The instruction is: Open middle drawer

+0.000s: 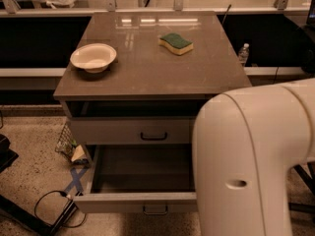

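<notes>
The middle drawer (123, 201) is pulled far out of the grey cabinet. Its low front faces me with a small black handle (155, 210), and its inside looks dark and empty. Above it sits the taller top drawer front (113, 131) with a wider black handle (153, 136) and a dark gap under the countertop. The lowest drawer is hidden. My gripper is not in view. Only the big white arm housing (256, 166) shows at the lower right, covering the right ends of both drawers.
On the brown countertop (147, 77) stand a white bowl (93, 57) and a green-and-yellow sponge (176, 43). A water bottle (243, 54) stands behind on the right. Black cables (54, 208), blue tape (75, 181) and litter (69, 146) lie on the floor at left.
</notes>
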Controlling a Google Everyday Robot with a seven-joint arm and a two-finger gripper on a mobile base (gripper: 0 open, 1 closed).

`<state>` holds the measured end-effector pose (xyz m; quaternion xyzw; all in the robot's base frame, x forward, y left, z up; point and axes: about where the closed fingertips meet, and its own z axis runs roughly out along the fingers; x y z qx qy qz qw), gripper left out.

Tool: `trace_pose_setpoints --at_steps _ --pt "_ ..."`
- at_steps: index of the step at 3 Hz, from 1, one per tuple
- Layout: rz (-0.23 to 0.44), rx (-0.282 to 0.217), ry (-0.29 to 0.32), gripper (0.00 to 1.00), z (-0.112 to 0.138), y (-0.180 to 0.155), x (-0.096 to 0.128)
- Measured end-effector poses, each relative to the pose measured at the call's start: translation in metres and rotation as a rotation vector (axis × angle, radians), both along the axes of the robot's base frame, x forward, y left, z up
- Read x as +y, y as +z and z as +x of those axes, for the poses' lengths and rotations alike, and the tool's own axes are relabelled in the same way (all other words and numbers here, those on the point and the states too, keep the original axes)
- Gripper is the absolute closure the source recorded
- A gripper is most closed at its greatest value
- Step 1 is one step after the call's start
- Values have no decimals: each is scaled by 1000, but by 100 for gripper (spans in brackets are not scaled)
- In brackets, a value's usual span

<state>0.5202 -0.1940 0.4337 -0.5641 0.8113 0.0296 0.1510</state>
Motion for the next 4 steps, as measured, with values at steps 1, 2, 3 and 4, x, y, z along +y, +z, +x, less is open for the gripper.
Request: trace_pose_setpoints --at_steps 1,2,3,4 --pt "24 75 72 100 -6 -41 22" --pt "15 122 91 100 -23 -62 30" --pt "7 129 85 100 -26 -63 31" --pt "-12 140 60 100 -45 -52 28"
